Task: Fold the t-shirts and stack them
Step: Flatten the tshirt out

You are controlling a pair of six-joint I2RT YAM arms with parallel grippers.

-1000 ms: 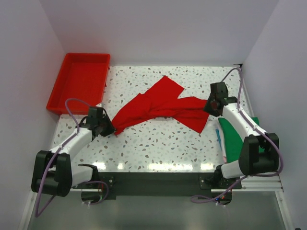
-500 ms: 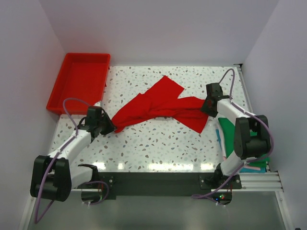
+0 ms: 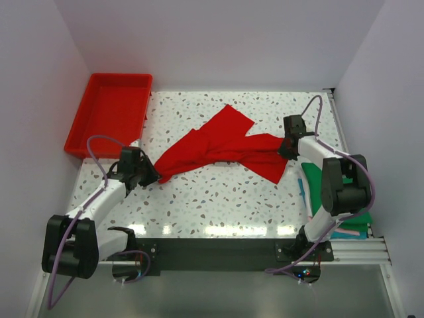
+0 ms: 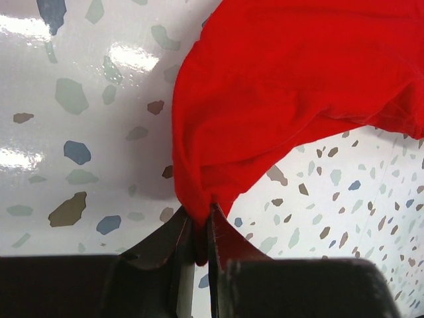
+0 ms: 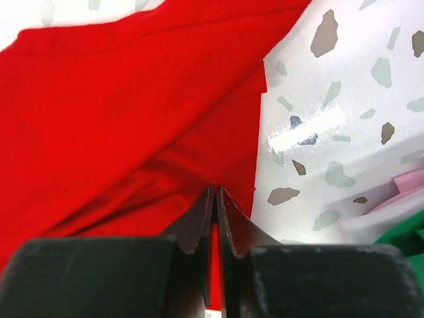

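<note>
A bright red t-shirt (image 3: pixel 218 147) lies stretched and twisted across the middle of the speckled table. My left gripper (image 3: pixel 154 177) is shut on its near-left end; in the left wrist view the cloth (image 4: pixel 285 86) is bunched between the jaws of that gripper (image 4: pixel 201 222). My right gripper (image 3: pixel 283 147) is shut on the shirt's right end; in the right wrist view the red cloth (image 5: pixel 119 119) is pinched at that gripper's (image 5: pixel 216 193) tips. A folded green shirt (image 3: pixel 318 182) lies at the right edge, with teal (image 3: pixel 302 189) and pink cloth under it.
A rigid red plastic tray (image 3: pixel 109 112) sits at the far left corner, partly off the table (image 3: pixel 218 199). White walls close in the back and both sides. The green stack's corner and a pink edge (image 5: pixel 407 182) show in the right wrist view.
My right arm has swung its elbow in toward the right edge, and its gripper has shifted slightly left and down to the cloth. The left gripper has hardly moved.
</note>
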